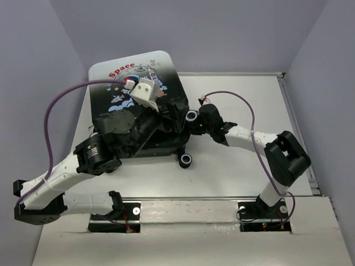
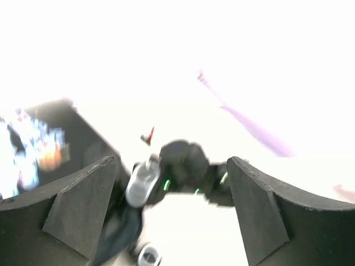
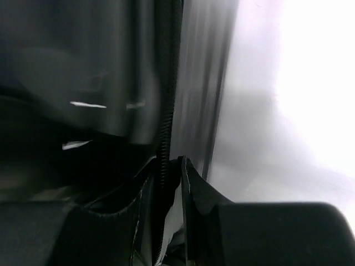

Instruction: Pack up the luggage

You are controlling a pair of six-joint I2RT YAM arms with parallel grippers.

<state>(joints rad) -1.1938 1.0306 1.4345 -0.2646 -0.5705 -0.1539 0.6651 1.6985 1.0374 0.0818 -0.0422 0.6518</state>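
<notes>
Luggage (image 1: pixel 138 72) zip edge is pinched in the right gripper (image 3: pixel 166 169), left gripper (image 2: pixel 173 166) spread empty facing it; advise keeping that pinch steady while closing

I see a white tabletop (image 1: pixel 238 172) boxed in by plain, pale lilac-grey walls: left wall (image 1: pixel 33 77), back wall (image 1: pixel 222 33), right wall (image 1: pixel 333 72). A thin metal rail (image 1: pixel 299 133) runs along the table's right edge. Nearest me, a white board (image 1: pixel 183 246) fronts the table. The light is bright and even, with soft shadows. My left wrist view washes out to white.
</notes>
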